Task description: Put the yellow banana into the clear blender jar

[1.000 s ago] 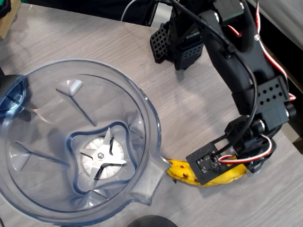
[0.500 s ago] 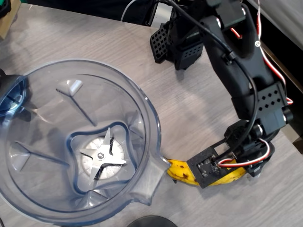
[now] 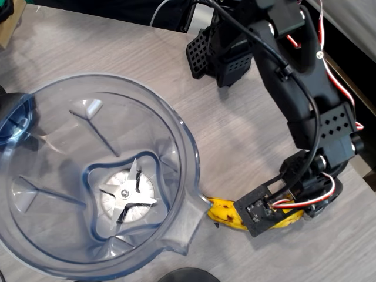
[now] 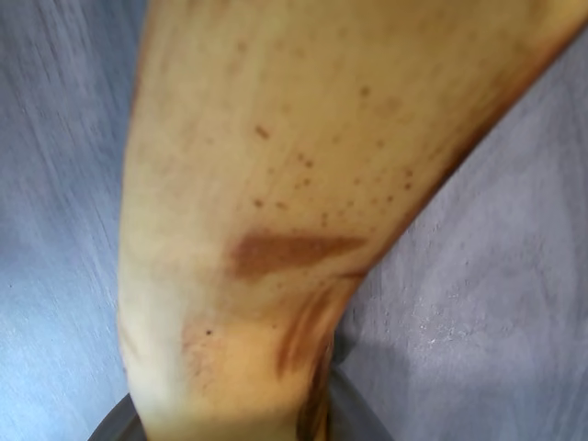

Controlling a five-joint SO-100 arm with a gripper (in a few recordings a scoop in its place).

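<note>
The yellow banana [image 3: 225,212] lies flat on the wooden table, its dark-spotted left end touching the pour spout of the clear blender jar [image 3: 189,141]. The jar stands upright at the left, and a steel blade [image 3: 126,192] shows at its bottom. My gripper [image 3: 277,210] is low over the banana's right end, and the black wrist with its camera board covers the fingers. In the wrist view the spotted banana peel [image 4: 276,184] is very close, with a brown streak on it. Whether the jaws have closed on the fruit cannot be made out.
The arm's black base [image 3: 222,54] stands at the back centre. A dark blue object [image 3: 14,120] sits behind the jar at the left edge, and a dark round thing [image 3: 188,275] pokes in at the bottom. The table's edge [image 3: 364,103] runs along the right.
The wrist has sunk lower and slightly toward the front over the banana. Banana and jar have not moved.
</note>
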